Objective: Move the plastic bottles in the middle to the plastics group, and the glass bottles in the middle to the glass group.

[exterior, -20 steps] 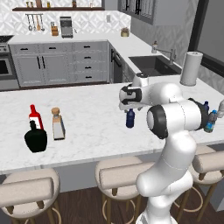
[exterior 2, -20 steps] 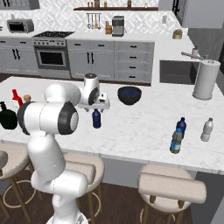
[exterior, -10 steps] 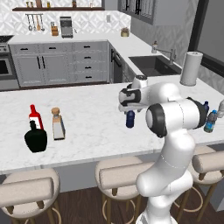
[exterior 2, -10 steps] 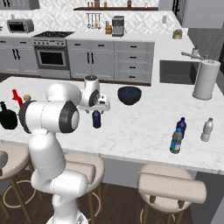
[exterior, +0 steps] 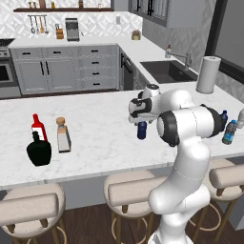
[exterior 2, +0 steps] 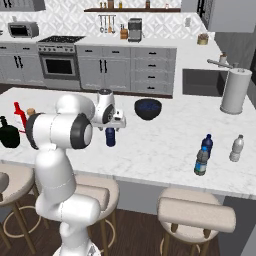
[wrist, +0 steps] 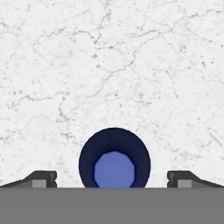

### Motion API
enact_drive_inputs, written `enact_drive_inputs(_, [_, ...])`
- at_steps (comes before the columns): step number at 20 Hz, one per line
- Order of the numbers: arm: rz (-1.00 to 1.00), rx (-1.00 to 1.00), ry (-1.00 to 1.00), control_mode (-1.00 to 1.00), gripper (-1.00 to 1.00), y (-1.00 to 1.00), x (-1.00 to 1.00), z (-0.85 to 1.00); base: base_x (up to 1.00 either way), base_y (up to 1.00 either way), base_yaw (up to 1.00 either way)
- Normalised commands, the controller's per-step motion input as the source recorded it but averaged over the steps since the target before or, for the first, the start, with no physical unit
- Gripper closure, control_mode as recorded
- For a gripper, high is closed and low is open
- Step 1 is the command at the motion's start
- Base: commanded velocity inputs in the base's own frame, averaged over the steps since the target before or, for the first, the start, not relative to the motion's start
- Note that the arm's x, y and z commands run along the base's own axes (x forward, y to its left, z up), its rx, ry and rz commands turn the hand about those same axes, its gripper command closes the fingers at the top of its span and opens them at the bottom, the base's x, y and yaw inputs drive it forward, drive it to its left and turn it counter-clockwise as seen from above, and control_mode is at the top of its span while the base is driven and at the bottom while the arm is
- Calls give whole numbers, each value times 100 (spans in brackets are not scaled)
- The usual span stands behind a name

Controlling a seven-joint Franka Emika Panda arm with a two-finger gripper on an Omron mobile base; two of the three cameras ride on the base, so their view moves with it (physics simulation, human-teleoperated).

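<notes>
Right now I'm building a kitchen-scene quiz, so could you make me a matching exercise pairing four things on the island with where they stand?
Things:
1. dark blue bottle
2. cork-stoppered bottle
3. blue bowl
4. paper towel roll

Places:
A. next to the sink
B. directly below the open gripper
C. next to the red and black bottles
D. behind the gripper, mid-counter

Pairs: 1-B, 2-C, 3-D, 4-A

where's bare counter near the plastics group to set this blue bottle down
Free marble lies between the dark blue bottle under the open gripper and the plastics group, in front of the bowl. It is crowded at the far end by the red bottle, black bottle and cork-stoppered bottle.
</notes>
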Motion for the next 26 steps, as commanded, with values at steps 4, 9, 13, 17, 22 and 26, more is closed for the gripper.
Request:
enact_drive_inputs(4, [0, 0, 0, -100, -100, 0, 9, -11, 0, 0, 0])
enact_drive_inputs(9, [0, 0, 0, -100, -100, 0, 1, -13, 0, 0, 0])
enact_drive_inputs(13, [0, 0, 0, -100, -100, 0, 0, -3, 0, 0, 0])
enact_drive_inputs(17, [0, 0, -13, -100, -100, 0, 0, -10, 0, 0, 0])
enact_drive_inputs(22, [0, 0, -4, -100, -100, 0, 0, -18, 0, 0, 0])
enact_drive_inputs(26, [0, 0, 0, -100, 100, 0, 0, -5, 0, 0, 0])
